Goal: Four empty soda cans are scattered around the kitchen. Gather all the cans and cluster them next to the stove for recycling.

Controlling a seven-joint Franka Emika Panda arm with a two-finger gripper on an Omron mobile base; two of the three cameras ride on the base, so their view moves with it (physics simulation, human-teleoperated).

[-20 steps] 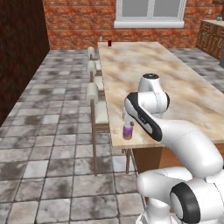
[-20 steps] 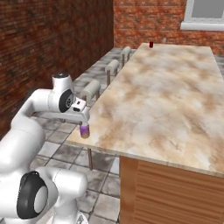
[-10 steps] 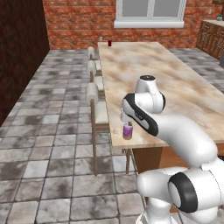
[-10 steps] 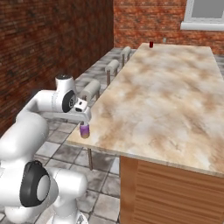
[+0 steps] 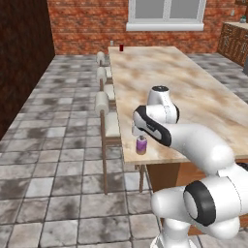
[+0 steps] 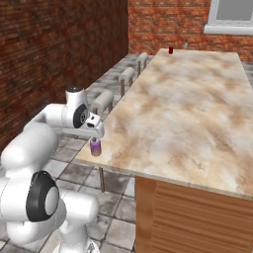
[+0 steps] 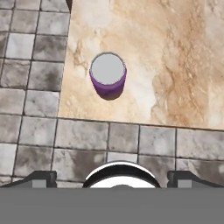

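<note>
Beige marbled stone tops the long island [image 6: 188, 113], with grey tile floor around it. Above its near corner the gripper [image 6: 95, 132] hangs with jaws spread wide, holding nothing. Just below stands an upright purple soda can [image 7: 108, 75], a short cylinder with a flat silver top, close to the counter edge; the arm partly hides it from the left. At the far end stands a small red can [image 5: 121, 47], too distant for detail.

A soda can [image 5: 141, 145] stood upright on the table [image 5: 193, 92] at its near corner, close to both edges. The end effector [image 6: 95, 134] hung higher than the can but short of it. A second can [image 5: 121, 47] stood at the table's far end, with stools [image 5: 107, 126] lined along the table's left side.
</note>
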